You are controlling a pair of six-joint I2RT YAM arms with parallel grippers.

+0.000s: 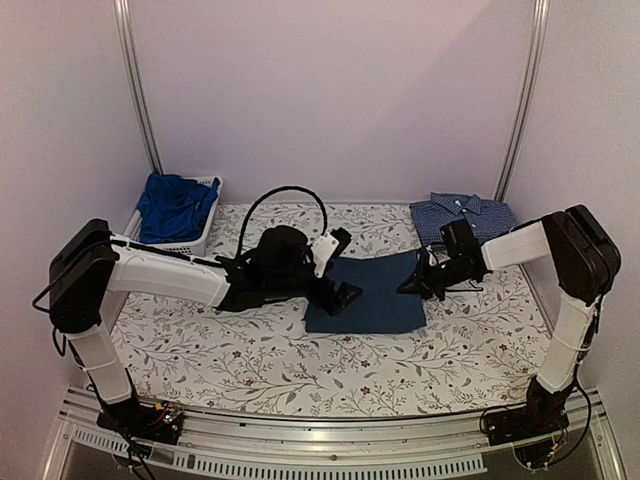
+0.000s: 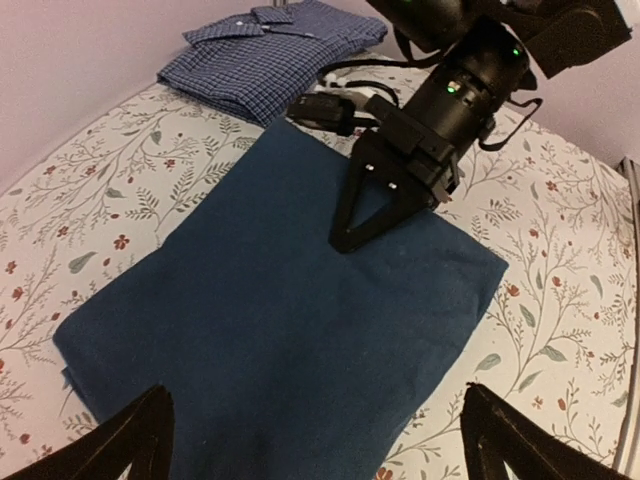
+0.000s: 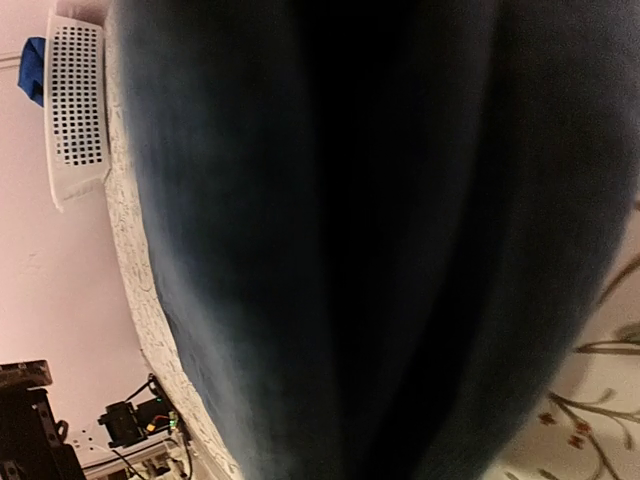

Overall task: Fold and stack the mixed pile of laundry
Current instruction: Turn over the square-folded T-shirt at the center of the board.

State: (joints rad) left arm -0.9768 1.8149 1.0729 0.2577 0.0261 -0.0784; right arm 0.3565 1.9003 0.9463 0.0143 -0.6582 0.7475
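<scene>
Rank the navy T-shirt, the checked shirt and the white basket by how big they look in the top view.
1. Navy T-shirt.
2. White basket and checked shirt: alike; the right arm hides part of the shirt.

The navy T-shirt (image 3: 330,240) fills the right wrist view in a blur, hiding the right jaws.

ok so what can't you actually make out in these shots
right wrist view: navy t-shirt fills the frame, too close, blurred
top view: left arm covers the shirt's left edge
top view: basket wall hides what lies under the royal-blue garment
left wrist view: checked shirt partly behind right arm
</scene>
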